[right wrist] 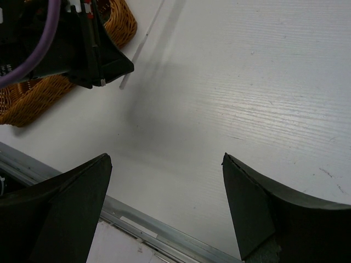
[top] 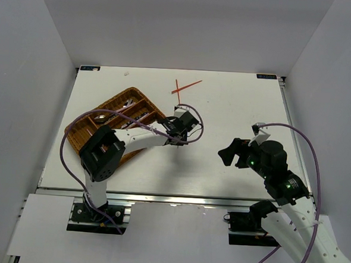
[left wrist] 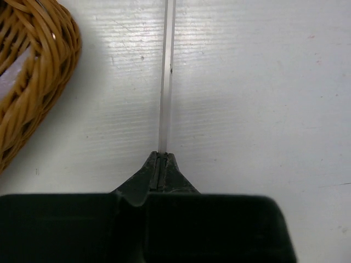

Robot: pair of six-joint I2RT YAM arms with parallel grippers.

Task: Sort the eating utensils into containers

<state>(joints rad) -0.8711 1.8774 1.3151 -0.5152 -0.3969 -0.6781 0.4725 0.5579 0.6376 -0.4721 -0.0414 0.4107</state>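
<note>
Your left gripper (left wrist: 163, 159) is clamping its fingers tight on the near end of a silver-white chopstick (left wrist: 167, 76), the arm reaching low just right of the wicker tray (left wrist: 33, 82). The stick's far end is running out of the wrist view. Your right gripper (right wrist: 166, 161) is hanging spread wide over the table (right wrist: 247, 82), well apart. Two red chopsticks (top: 184, 87) are lying crossed beyond the tray.

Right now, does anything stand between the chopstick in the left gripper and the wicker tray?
Nothing visible does. The left gripper is shut on the silver-white chopstick, and only the white table lies between it and the wicker tray. The red chopsticks lie farther away, off that path.
</note>
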